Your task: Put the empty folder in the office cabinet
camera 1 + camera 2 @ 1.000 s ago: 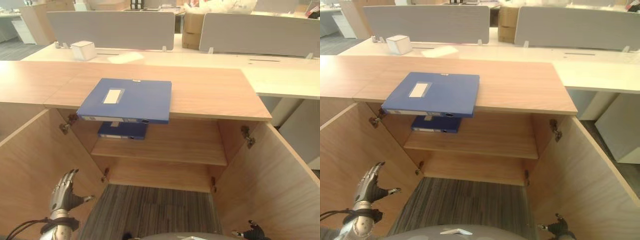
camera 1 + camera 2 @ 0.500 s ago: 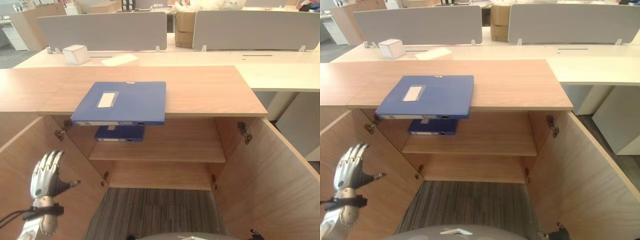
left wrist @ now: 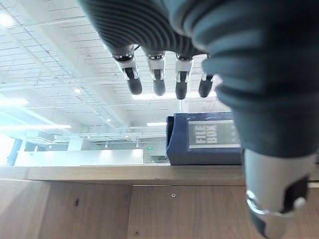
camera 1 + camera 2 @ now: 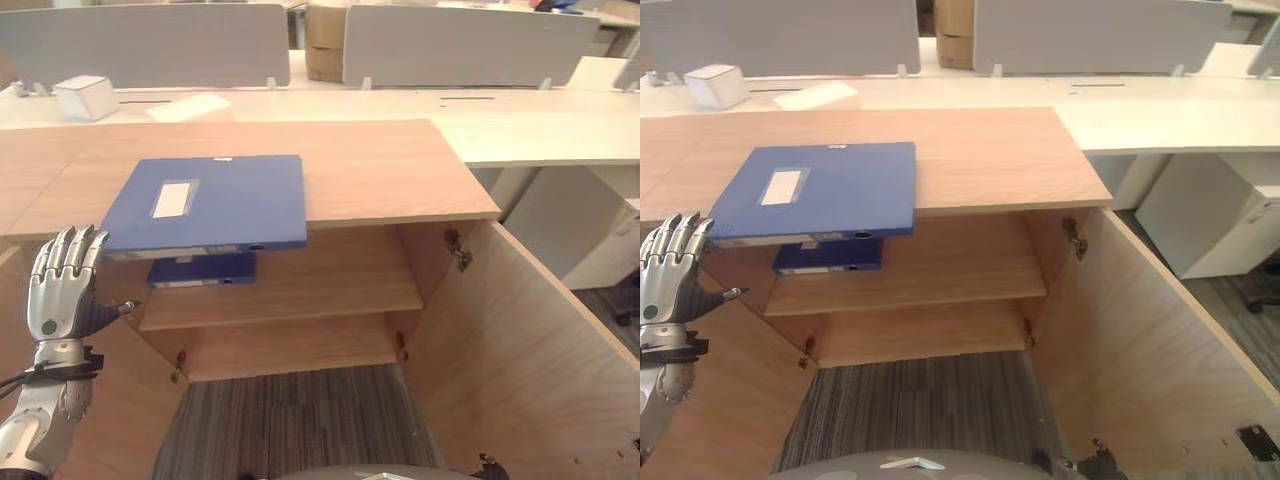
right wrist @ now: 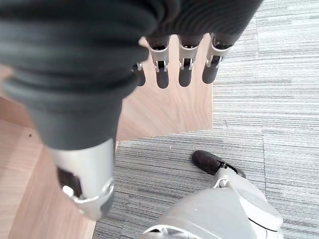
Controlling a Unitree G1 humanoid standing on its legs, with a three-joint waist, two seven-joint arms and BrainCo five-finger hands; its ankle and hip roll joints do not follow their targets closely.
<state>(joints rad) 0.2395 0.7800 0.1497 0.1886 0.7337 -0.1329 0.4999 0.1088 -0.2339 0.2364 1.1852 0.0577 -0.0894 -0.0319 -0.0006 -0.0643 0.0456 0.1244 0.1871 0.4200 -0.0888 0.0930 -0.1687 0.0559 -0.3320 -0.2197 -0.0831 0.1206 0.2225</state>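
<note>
Left eye view: blue folder (white-labelled)

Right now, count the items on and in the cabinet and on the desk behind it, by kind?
Blue folders: 2, one on the cabinet top, one on the upper shelf
White box: 1
White paper sheet: 1
Total: 4

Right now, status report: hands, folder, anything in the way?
Left hand open, raised beside the blue folder. Right hand open, low by the right cabinet door. Folder flat on the cabinet top, overhanging the front edge. Both doors open; second folder on the shelf.
</note>
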